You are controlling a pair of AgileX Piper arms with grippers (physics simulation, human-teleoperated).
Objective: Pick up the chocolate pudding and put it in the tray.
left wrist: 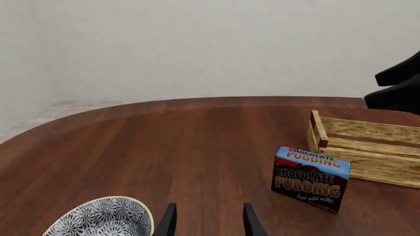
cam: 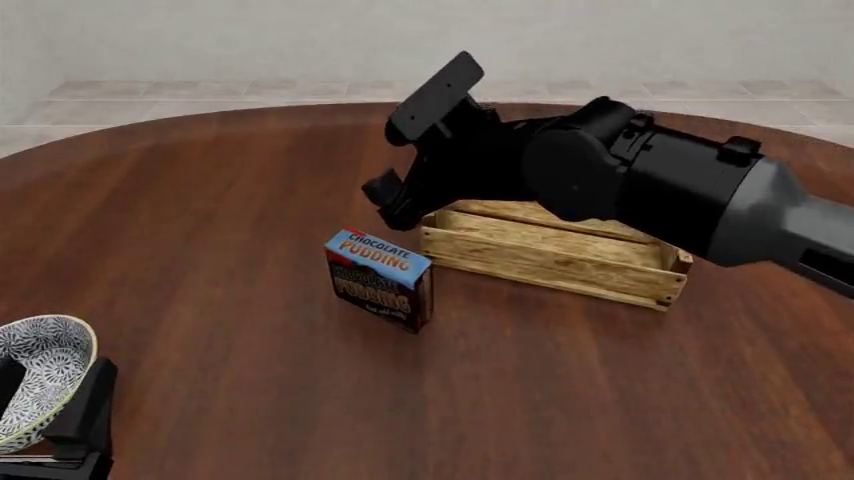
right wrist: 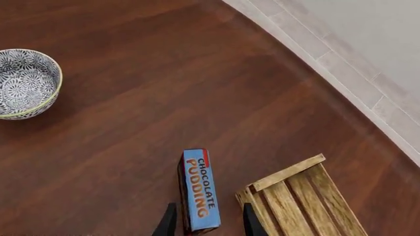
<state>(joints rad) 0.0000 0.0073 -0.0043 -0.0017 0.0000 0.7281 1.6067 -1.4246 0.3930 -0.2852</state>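
The chocolate pudding (cam: 380,279) is a small carton with a blue top, standing upright on the brown table just left of the tray (cam: 641,275), a light wooden slatted crate. My right gripper (cam: 384,203) hovers above and slightly behind the carton. In the right wrist view its open fingers (right wrist: 168,221) frame the chocolate pudding (right wrist: 199,189) from above, without touching it, and the tray (right wrist: 302,201) lies beside it. My left gripper (left wrist: 208,223) is open and holds nothing, low at the table's near left. From there the chocolate pudding (left wrist: 310,178) and the tray (left wrist: 367,147) lie ahead.
A white bowl with a dark pattern (cam: 40,380) sits at the near left, right beside my left gripper; the same bowl (left wrist: 105,219) shows next to the left fingers. The right arm's thick body (cam: 667,180) hangs over the tray's far side.
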